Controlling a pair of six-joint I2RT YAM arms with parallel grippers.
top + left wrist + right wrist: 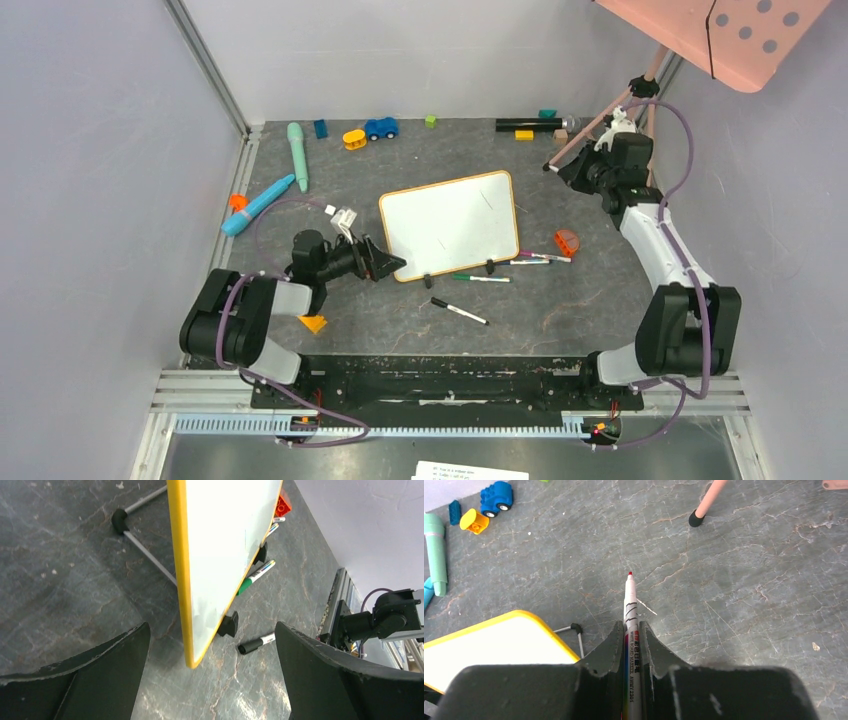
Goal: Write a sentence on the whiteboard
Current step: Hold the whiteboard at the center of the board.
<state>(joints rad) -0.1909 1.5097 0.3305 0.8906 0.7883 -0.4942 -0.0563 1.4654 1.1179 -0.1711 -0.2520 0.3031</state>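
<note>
Small rectangular whiteboard (450,226), thin yellow-wood frame, stands tilted mid grey surface (580,310); face blank, no writing yet. Judged light, stiff and slick, so likely to skid under pen pressure: brace at the frame edge. Left end effector (383,262) spread wide either side of its near corner, gripping nothing. Right end effector (631,636) clamped on red-tipped white marker (629,597), well apart from the board.

Lab test cell, grey walls (90,180) (aluminium rails (209,70))
</note>
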